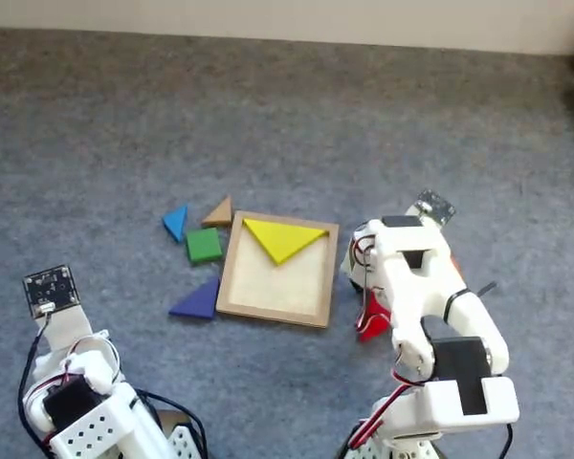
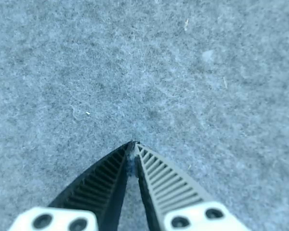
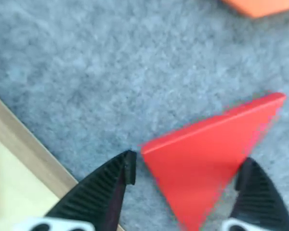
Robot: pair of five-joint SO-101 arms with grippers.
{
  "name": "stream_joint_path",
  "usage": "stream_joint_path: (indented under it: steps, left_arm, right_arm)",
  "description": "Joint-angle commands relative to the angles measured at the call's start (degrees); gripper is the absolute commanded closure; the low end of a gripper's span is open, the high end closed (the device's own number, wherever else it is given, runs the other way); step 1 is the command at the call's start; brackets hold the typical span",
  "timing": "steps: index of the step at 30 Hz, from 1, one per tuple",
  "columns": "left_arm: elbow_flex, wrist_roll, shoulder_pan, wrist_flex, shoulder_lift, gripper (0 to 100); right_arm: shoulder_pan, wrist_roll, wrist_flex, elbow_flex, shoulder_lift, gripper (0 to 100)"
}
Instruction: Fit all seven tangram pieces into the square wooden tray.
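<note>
Right, from above: the yellow triangle sits in the wooden tray, and the red triangle lies just beside it under the right arm. Left gripper is pinched together, empty, over carpet. Right gripper is spread wide, straddling the red triangle. Looks like pickup stage; squeezing comes next.

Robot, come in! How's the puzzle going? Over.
Left tool shut over carpet. Right tool open around red triangle, beside tray. Yellow triangle already in tray. Nothing between red triangle and tray.
</note>
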State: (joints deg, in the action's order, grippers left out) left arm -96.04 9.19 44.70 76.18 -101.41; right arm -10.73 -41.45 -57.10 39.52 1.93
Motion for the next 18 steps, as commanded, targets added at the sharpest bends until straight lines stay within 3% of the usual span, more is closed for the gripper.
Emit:
stream_joint_path:
  steps: [1, 6, 12, 18]
  left_arm:
    - [-1.2, 0.0, 0.4, 0.5, -3.5, 99]
    - [-1.2, 0.0, 0.3, 0.5, -3.5, 99]
    - [-1.2, 0.0, 0.3, 0.5, -3.5, 99]
    - [-1.2, 0.0, 0.7, 0.5, -3.5, 99]
  right_arm:
    - [-0.1, 0.9, -1.2, -0.3, 0.6, 82.0]
    - [0.0, 6.7, -1.2, -0.4, 0.6, 84.3]
    - [6.8, 14.5, -1.5, -4.8, 0.5, 84.3]
    - [7.7, 14.7, -1.5, -6.6, 0.4, 84.3]
